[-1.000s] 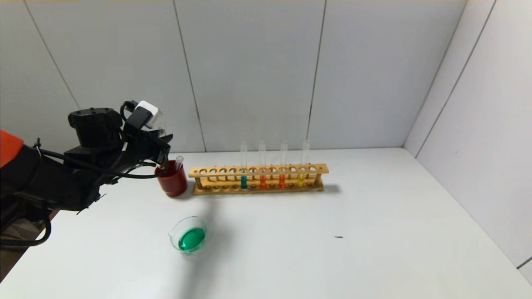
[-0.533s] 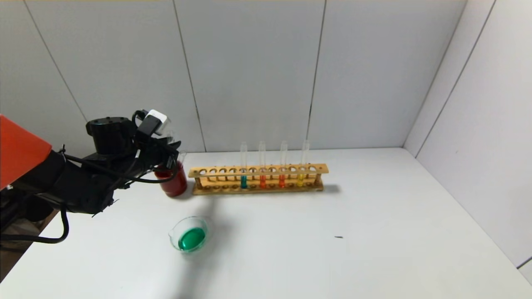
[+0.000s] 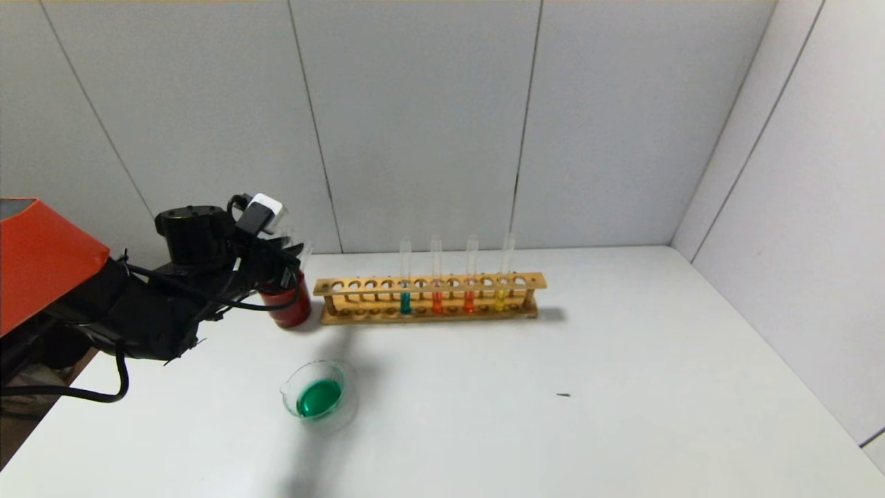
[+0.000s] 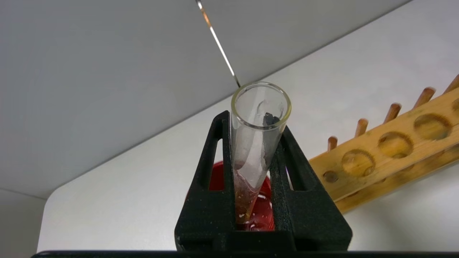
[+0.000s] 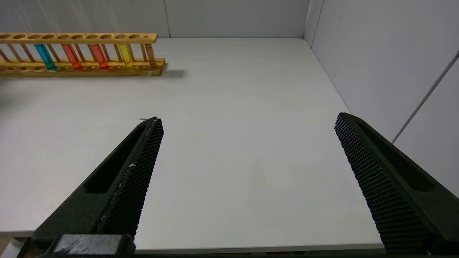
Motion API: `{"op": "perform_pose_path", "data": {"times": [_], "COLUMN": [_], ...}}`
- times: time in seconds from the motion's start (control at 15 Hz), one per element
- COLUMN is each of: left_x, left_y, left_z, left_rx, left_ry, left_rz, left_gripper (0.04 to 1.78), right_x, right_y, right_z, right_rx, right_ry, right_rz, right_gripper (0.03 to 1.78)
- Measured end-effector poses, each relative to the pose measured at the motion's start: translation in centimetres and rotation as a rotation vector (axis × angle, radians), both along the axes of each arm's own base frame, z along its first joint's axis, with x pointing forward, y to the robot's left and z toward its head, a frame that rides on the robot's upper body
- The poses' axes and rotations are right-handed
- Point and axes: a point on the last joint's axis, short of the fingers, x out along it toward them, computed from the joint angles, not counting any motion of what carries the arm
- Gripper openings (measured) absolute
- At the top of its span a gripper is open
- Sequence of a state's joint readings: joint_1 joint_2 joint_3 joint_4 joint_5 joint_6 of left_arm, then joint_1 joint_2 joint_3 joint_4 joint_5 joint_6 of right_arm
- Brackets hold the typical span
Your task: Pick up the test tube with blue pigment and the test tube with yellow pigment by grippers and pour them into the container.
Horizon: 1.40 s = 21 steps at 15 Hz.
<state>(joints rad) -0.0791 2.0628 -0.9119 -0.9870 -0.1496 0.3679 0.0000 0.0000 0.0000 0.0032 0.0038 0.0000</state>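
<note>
Clear glass test tube, drained of pigment, stands in the dark red opaque cup with the left gripper's black jaws closed around it. Green liquid fills the low clear glass dish nearer the robot, apart from them. The right gripper hovers wide open over the white table.

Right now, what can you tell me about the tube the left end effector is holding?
The test tube is slim clear glass with a flared round rim, open end up. It looks emptied, with only a brownish film and residue low on its wall. It stands roughly upright, leaning slightly, pinched between the two black fingers of the left end effector. Its lower end dips into the dark red cup, just left of the wooden rack. Whether it touches the cup's bottom is hidden.
</note>
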Motion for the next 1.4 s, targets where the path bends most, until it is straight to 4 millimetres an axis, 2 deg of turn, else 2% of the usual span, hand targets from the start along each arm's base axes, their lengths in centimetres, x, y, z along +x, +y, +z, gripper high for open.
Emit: {"op": "perform_pose_path", "data": {"times": [0.2, 0.4, 0.53, 0.8, 1.0, 1.2, 1.4], "left_x": [0.0, 0.1, 0.3, 0.4, 0.4, 0.2, -0.8], "left_y": [0.1, 0.0, 0.0, 0.0, 0.0, 0.0, 0.1], "left_z": [-0.6, -0.8, -0.7, -0.8, -0.4, 0.8, 3.7], "left_rx": [-0.001, -0.001, -0.002, -0.003, -0.001, 0.001, 0.003], "left_ry": [0.02, 0.019, -0.01, -0.034, -0.046, -0.08, -0.152], "left_rz": [0.002, 0.001, 0.002, 0.001, 0.002, 0.003, 0.006], "left_gripper": [0.32, 0.43, 0.63, 1.3, 1.63, 1.75, 1.74], "right_x": [0.0, 0.0, 0.0, 0.0, 0.0, 0.0, 0.0], "right_y": [0.0, 0.0, 0.0, 0.0, 0.0, 0.0, 0.0], "right_z": [0.0, 0.0, 0.0, 0.0, 0.0, 0.0, 0.0], "right_rx": [0.0, 0.0, 0.0, 0.0, 0.0, 0.0, 0.0], "right_ry": [0.0, 0.0, 0.0, 0.0, 0.0, 0.0, 0.0], "right_rz": [0.0, 0.0, 0.0, 0.0, 0.0, 0.0, 0.0], "right_gripper": [1.75, 1.75, 1.75, 1.75, 1.75, 1.75, 1.75]}}
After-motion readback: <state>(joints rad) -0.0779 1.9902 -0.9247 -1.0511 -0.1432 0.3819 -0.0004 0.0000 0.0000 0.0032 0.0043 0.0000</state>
